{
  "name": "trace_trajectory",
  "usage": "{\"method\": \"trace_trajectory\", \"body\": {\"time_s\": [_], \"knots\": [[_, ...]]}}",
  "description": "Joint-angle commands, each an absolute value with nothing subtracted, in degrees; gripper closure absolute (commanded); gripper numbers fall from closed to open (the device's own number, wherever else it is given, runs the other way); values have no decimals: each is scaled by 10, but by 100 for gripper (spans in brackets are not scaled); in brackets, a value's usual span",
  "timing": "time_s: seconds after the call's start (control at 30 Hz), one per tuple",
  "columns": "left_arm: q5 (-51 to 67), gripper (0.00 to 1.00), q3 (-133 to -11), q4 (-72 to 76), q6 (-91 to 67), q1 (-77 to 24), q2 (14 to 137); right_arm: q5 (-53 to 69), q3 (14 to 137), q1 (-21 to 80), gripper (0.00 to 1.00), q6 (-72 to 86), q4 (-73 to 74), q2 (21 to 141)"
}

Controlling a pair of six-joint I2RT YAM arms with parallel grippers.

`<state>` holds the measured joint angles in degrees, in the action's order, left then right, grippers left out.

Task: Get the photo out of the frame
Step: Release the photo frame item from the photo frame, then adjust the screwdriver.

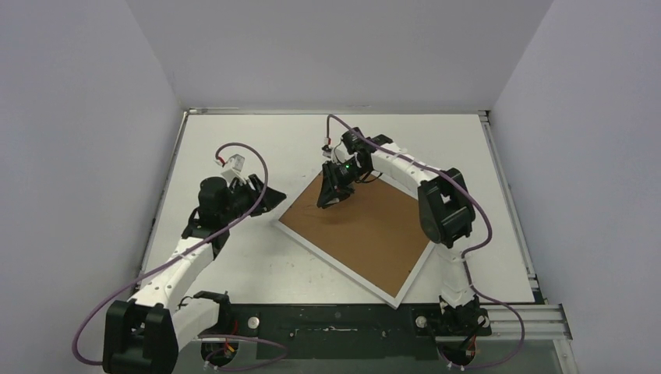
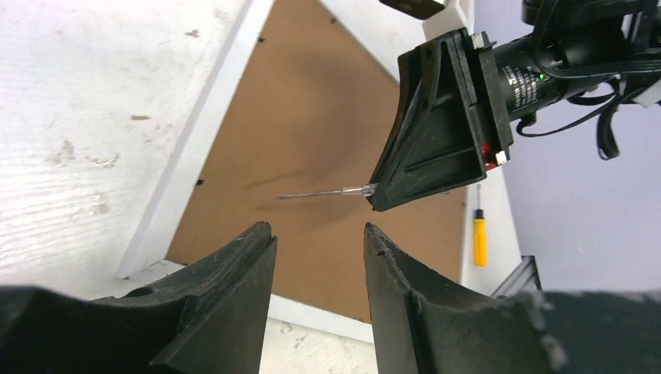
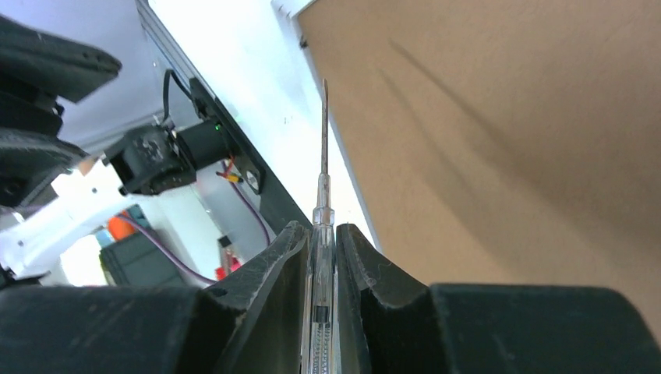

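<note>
The flat white frame [image 1: 362,230] lies face down on the table [image 1: 234,257], brown back up, photo hidden beneath; nearer it, the right tool [image 3: 319,238] pinches a thin clear-handled screwdriver [image 3: 324,156] aimed along its far-left edge, the half-open left tool [image 2: 319,238] empty alongside.

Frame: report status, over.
Left gripper open, empty, beside the frame. Right gripper shut on clear-handled screwdriver, tip over the brown back. Frame face down, photo hidden.
</note>
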<state>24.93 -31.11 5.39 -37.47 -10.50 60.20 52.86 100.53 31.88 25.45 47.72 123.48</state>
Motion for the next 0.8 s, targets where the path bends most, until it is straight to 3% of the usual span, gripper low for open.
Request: {"method": "trace_trajectory", "body": {"time_s": [0.0,0.1,0.23,0.3,0.4,0.63,0.77], "knots": [[313,57,-289,129,-403,-110,556,533,949,322,95,179,408,1136],[311,56,-265,179,-393,-125,524,513,922,322,95,158,405,1099],[216,52,-258,190,-328,-200,489,474,916,322,95,139,437,1068],[150,44,-253,192,-284,-243,477,466,904,321,95,143,444,1052],[125,40,-226,241,-174,-306,455,475,873,319,95,150,447,1024],[101,40,-234,158,130,-416,437,513,819,317,95,175,439,971],[61,40,-245,134,206,-458,473,531,804,329,95,185,440,962]]}}
